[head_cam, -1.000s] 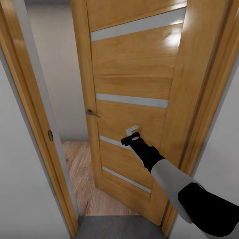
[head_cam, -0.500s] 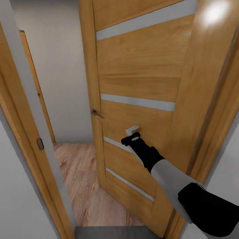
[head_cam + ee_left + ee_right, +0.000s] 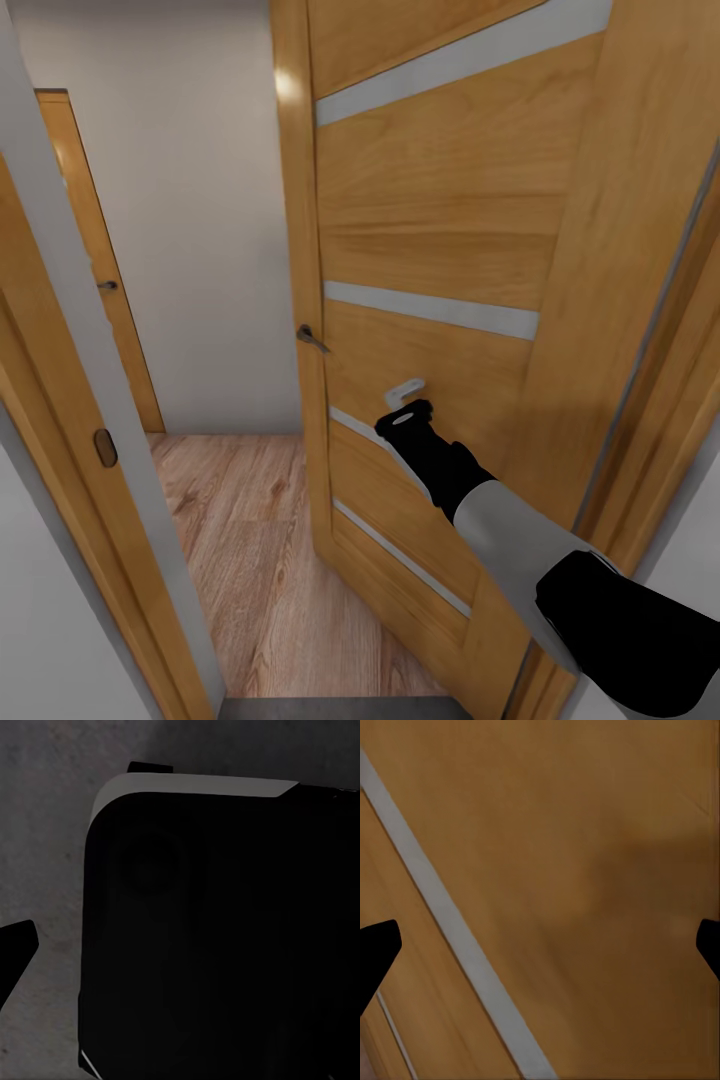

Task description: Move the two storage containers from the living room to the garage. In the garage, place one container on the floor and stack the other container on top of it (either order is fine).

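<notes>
The two storage containers are out of view. I stand in a doorway facing an oak door (image 3: 440, 230) with frosted strips, which stands partly open. My right arm reaches forward and my right gripper (image 3: 405, 392) rests against the door's face, just right of its metal handle (image 3: 310, 338). In the right wrist view the right gripper (image 3: 540, 952) is open, its dark fingertips (image 3: 376, 952) wide apart with the door panel close behind them. In the left wrist view one left fingertip (image 3: 15, 945) hangs over dark grey concrete floor (image 3: 45, 832), beside my own black body.
The oak door frame (image 3: 60, 330) stands close on the left, and white wall hems in both sides. Beyond the gap lies light wood-plank floor (image 3: 240, 540), a white back wall and another oak door (image 3: 95, 290). A strip of grey concrete (image 3: 330, 708) lies at my feet.
The door has swung further open, its handle edge shifting right. The view has advanced with it, so more plank floor and a second door beyond have come into sight.
</notes>
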Robot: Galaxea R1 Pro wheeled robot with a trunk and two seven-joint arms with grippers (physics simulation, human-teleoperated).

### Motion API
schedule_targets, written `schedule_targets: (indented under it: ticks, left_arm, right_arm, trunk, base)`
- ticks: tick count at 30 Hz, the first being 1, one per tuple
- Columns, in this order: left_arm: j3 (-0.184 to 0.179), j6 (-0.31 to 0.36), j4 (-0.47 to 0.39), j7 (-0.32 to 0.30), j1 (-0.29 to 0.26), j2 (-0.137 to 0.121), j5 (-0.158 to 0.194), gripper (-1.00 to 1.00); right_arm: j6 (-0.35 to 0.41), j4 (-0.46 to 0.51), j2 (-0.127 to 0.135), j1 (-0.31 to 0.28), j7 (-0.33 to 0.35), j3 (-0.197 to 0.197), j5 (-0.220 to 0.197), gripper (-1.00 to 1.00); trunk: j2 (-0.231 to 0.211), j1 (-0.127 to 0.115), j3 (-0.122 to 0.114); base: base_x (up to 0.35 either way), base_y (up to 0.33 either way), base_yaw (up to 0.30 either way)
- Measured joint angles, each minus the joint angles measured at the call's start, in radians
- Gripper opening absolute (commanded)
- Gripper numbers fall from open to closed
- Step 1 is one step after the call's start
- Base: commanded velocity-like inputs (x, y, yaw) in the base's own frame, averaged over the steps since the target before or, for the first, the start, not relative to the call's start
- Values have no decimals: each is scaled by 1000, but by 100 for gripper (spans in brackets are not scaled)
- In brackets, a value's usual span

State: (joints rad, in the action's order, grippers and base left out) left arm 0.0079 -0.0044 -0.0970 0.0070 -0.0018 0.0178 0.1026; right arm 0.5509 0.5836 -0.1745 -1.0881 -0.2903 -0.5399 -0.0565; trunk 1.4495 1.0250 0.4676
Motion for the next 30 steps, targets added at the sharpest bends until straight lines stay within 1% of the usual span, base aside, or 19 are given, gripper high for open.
schedule_targets:
  ticks: [8, 17, 19, 20, 21, 22, 23, 24, 30]
  left_arm:
    - [1, 0, 0, 0, 0, 0, 0, 100]
    - [1, 0, 0, 0, 0, 0, 0, 100]
    - [1, 0, 0, 0, 0, 0, 0, 100]
    - [1, 0, 0, 0, 0, 0, 0, 100]
    - [1, 0, -1, 0, 0, 0, 0, 100]
    - [1, 0, -1, 1, 0, 0, 0, 100]
    - [1, 0, -1, 1, 0, 0, 1, 100]
    - [1, 0, -2, 2, 0, 1, 1, 100]
    - [1, 0, -2, 4, 0, 3, 0, 100]
  right_arm:
    - [18, -5, 0, -2, -22, -7, 0, 100]
    - [17, -9, 0, -3, -47, -7, 2, 100]
    - [18, -8, 0, -3, -55, -6, -2, 100]
    - [19, -2, 0, -2, -60, -4, -9, 100]
    - [19, 10, 0, -1, -79, -3, -20, 100]
    - [23, 22, 0, -1, -85, -2, -10, 100]
    - [30, 38, 0, -2, -88, -4, 12, 100]
    - [32, 51, 0, -2, -85, -4, 16, 100]
    - [33, 70, 0, -2, -68, -3, 13, 100]
  trunk:
    - [0, 0, 0]
    - [0, 0, 0]
    - [0, 0, 0]
    - [0, 0, 0]
    - [0, 0, 0]
    - [0, 0, 0]
    - [0, 0, 0]
    - [0, 0, 0]
    - [0, 0, 0]
  base:
    - [0, 0, 0]
    - [0, 0, 0]
    - [0, 0, 0]
    - [0, 0, 0]
    - [0, 0, 0]
    - [0, 0, 0]
    - [0, 0, 0]
    - [0, 0, 0]
    - [13, 0, 0]
